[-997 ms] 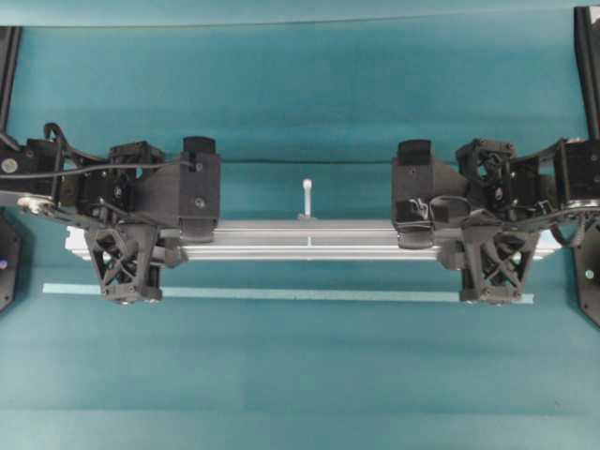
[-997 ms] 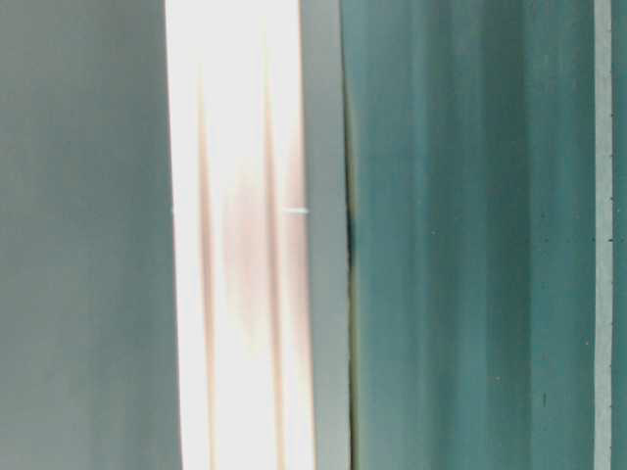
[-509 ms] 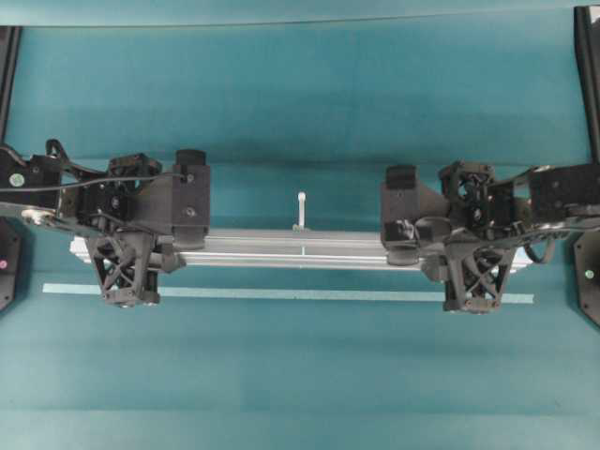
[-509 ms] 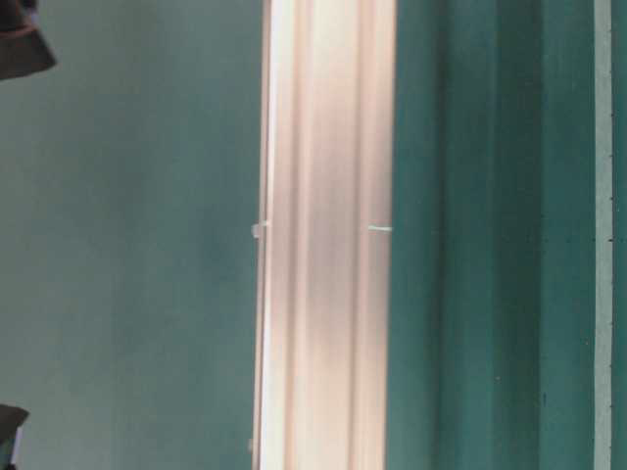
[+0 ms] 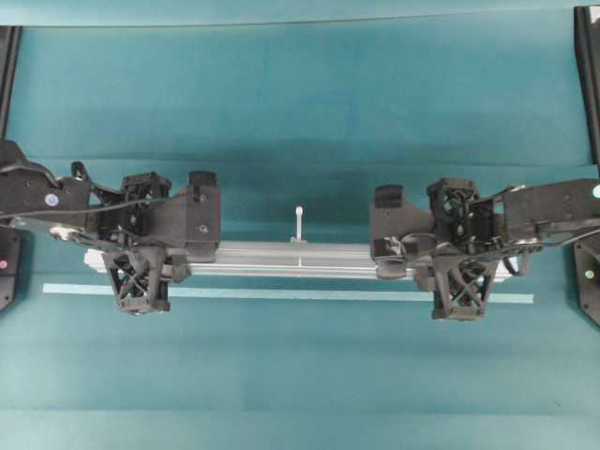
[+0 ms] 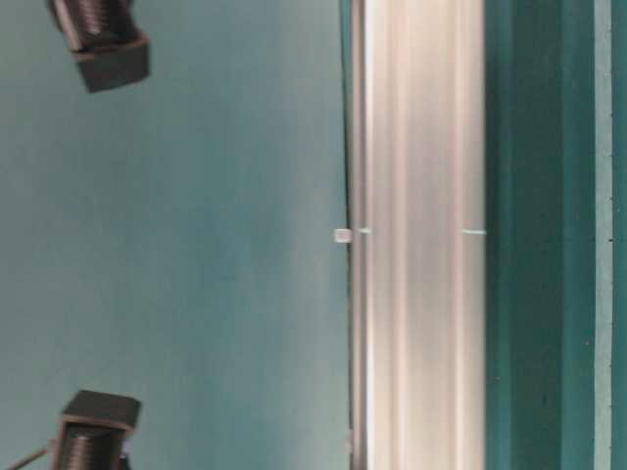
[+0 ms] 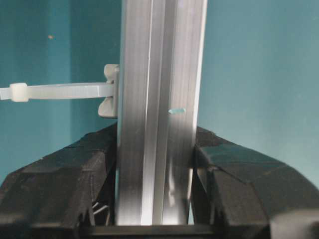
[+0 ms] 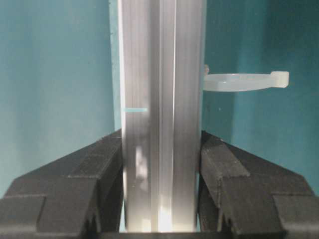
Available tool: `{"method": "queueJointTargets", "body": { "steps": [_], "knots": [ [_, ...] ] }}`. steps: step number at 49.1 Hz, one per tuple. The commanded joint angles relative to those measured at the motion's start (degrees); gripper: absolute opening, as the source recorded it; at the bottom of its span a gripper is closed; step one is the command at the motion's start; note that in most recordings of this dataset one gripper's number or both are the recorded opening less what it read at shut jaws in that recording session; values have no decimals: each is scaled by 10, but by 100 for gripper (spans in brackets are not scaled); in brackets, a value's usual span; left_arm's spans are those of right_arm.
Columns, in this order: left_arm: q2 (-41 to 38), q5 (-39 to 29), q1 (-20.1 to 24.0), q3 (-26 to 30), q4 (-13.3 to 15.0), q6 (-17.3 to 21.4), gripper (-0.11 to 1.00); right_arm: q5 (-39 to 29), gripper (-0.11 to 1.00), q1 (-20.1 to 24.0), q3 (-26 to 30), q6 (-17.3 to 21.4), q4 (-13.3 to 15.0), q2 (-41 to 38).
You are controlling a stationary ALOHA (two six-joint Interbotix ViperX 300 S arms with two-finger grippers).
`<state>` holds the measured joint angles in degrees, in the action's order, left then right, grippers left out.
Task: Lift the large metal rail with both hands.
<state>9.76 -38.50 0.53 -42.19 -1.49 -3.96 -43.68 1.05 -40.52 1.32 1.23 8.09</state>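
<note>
The large metal rail (image 5: 300, 260) is a long grooved silver bar lying left to right, held off the teal table with its shadow behind it. My left gripper (image 5: 192, 261) is shut on the rail near its left end. My right gripper (image 5: 394, 262) is shut on it near the right end. In the left wrist view the rail (image 7: 159, 99) runs between the black fingers (image 7: 84, 164), which press both its sides. The right wrist view shows the same: rail (image 8: 162, 74) between fingers (image 8: 234, 174). A white peg (image 5: 299, 223) sticks out at mid-length. The table-level view shows the rail (image 6: 421, 235) as a bright upright band.
A thin pale-teal strip (image 5: 281, 293) lies flat on the table just in front of the rail, also seen as the strip (image 6: 602, 235) at the right edge of the table-level view. Black arm bases (image 5: 589, 281) stand at both side edges.
Both grippers have kept their hold and sunk with the rail toward the table. It looks smaller from overhead and has slid toward the table side in the table-level view.
</note>
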Motion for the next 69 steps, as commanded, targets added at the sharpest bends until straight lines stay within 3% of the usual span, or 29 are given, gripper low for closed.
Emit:
{"method": "queueJointTargets", "body": {
  "steps": [1, 17, 34, 69],
  "knots": [
    [2, 7, 3, -7, -1, -5, 36, 9, 38, 5, -5, -8, -2, -11],
    [-18, 44, 2, -20, -1, -15, 36, 61, 38, 8, -34, -7, -3, -33],
    [-60, 88, -11, -23, -1, -50, 36, 109, 39, 10, -60, -7, -3, -45],
    [-65, 115, -11, -54, -1, -42, 36, 130, 39, 10, -57, -6, -3, -69]
  ]
}}
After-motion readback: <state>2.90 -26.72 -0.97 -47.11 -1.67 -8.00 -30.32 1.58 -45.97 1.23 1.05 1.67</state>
